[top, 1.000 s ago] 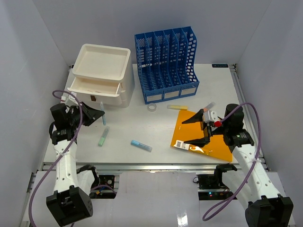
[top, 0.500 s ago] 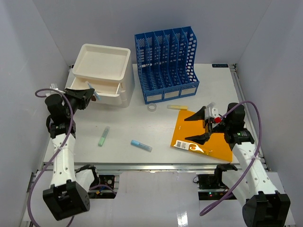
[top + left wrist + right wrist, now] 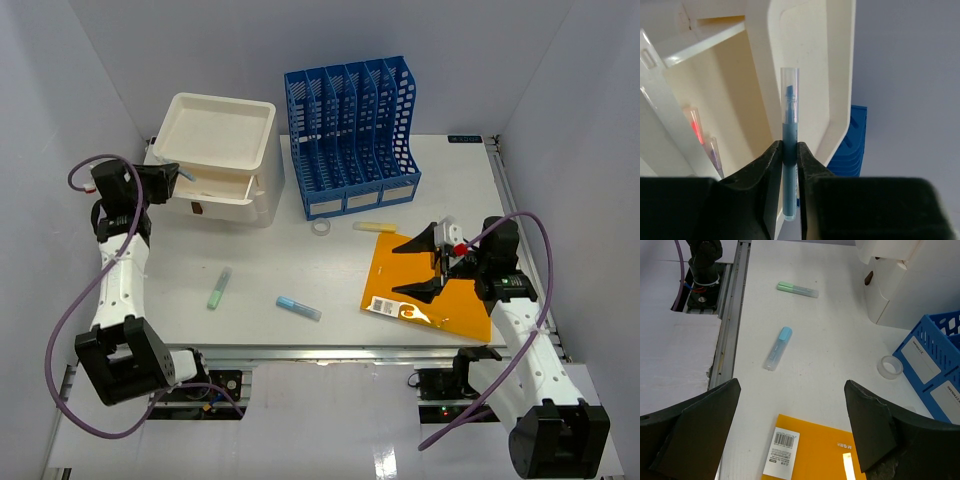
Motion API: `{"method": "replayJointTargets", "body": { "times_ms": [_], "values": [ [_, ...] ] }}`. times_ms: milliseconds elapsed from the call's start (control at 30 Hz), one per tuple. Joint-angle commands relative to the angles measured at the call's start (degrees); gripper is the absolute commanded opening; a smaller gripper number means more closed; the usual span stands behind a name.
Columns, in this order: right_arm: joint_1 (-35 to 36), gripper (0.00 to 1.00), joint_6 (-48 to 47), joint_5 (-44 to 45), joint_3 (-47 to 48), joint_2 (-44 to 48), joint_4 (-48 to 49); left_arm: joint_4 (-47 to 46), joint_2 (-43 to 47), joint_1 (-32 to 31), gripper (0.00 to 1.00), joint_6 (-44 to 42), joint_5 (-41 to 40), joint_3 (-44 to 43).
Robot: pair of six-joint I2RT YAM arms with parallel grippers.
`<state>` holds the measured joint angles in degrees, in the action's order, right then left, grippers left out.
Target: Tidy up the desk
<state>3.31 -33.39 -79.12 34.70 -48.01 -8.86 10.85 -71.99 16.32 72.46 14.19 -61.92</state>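
Note:
The desk is a white tabletop with metal rails. My left gripper is shut on a blue marker with a clear cap. It holds the marker slanted at the left end of the white drawer unit, by its open drawer. Other pens lie in that drawer. My right gripper is open and empty over the left edge of an orange notebook. The notebook also shows in the right wrist view.
A green highlighter, a light-blue highlighter, a yellow highlighter and a tape roll lie on the desk. A blue file rack stands at the back. A pink pen lies by the notebook's far corner.

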Motion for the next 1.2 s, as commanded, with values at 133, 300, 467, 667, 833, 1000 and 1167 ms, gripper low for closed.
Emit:
{"method": "replayJointTargets", "body": {
  "times_ms": [133,300,467,667,833,1000,1167],
  "values": [
    [-1.2,0.91,0.3,-0.4,-0.5,0.3,1.7,3.0,-2.2,-0.2,0.47,0.4,-0.6,-2.6],
    [-1.3,0.92,0.3,-0.2,-0.6,0.3,1.7,2.6,-2.8,-1.0,0.69,0.1,1.1,-3.5],
    [-1.7,0.92,-0.4,-0.4,-0.7,0.7,1.4,-1.1,-1.3,-1.6,0.82,-5.8,4.7,-6.1],
    [-1.9,0.92,-1.0,-1.0,-0.9,1.1,1.2,2.4,7.0,-1.7,0.83,-20.9,5.8,-5.8],
    [-2.1,0.93,-0.9,-0.3,-0.9,0.8,1.3,7.8,18.8,-1.6,0.7,-23.5,5.3,7.2],
    [-2.6,0.93,-0.5,2.1,-0.9,0.5,1.6,10.0,28.5,-1.6,0.36,-23.2,7.2,19.7],
    [-3.2,0.93,0.5,6.7,-0.5,-0.7,1.9,7.8,30.1,-1.6,0.31,-24.1,9.9,26.7]
  ]
}}
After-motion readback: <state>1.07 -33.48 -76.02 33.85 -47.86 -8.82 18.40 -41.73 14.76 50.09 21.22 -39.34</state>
